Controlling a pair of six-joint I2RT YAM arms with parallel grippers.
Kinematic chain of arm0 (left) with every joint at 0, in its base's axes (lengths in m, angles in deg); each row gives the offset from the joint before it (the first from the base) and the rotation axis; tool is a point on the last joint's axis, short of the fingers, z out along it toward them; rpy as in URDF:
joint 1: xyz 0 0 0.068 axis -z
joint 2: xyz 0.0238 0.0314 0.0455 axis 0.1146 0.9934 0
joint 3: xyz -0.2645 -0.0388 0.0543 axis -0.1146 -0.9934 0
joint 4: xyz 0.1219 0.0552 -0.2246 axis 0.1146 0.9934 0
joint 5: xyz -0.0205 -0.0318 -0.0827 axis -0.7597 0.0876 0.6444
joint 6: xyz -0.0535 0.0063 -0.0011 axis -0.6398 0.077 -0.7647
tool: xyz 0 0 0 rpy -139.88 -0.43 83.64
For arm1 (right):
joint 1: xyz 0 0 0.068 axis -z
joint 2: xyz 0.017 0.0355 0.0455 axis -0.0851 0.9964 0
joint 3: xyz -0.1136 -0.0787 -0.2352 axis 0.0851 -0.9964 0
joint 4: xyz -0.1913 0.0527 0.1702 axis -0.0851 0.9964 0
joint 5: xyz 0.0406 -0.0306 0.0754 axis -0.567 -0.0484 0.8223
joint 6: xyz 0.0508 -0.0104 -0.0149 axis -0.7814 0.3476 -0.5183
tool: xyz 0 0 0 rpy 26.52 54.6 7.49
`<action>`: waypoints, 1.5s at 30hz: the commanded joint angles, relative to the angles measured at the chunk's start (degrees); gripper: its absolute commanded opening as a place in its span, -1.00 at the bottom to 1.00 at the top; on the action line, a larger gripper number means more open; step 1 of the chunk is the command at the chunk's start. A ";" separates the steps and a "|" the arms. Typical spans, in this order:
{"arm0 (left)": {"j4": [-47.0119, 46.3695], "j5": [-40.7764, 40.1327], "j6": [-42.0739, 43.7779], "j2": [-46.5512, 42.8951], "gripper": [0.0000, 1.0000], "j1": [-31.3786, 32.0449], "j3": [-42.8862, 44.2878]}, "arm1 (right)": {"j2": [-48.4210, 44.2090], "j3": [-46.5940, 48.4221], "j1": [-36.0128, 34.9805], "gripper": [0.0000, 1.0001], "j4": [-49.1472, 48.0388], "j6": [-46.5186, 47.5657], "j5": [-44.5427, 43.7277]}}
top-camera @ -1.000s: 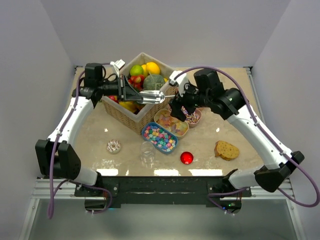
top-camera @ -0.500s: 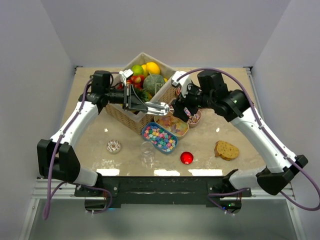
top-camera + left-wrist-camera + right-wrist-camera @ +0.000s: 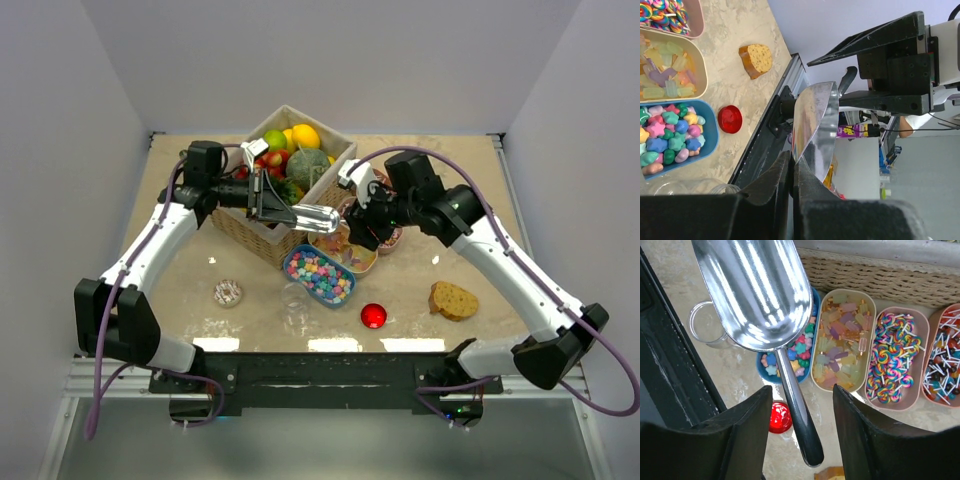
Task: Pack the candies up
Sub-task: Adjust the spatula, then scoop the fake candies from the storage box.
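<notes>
White arms (image 3: 148, 243), black joints (image 3: 204, 162), purple cables (image 3: 101, 372)

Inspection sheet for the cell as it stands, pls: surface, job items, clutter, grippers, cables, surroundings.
Surface: beige marbled table, glare along the near edge, no spills seen.
Job's things: candies in open trays, with pastel stars in the blue tray, gummies in the cream tray and swirl lollipops in the pink tray; metal scoop empty; clear jar looks empty.
Clutter: doughnut, red disc, bread slice, basket of toy fruit.
Grippers: left gripper shut on the scoop bowl's rim; right gripper open, jaws either side of the scoop handle.
Cables: purple cables loop off both arms, clear of the trays.
Surroundings: plain white walls; a purple-and-yellow package and a person's arm seen beyond the cell.
</notes>
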 commanded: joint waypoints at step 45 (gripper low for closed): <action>13.84 -33.01 15.71 5.02 0.55 -4.74 20.16 | 15.22 -0.37 -0.43 -1.00 14.32 -22.95 -14.99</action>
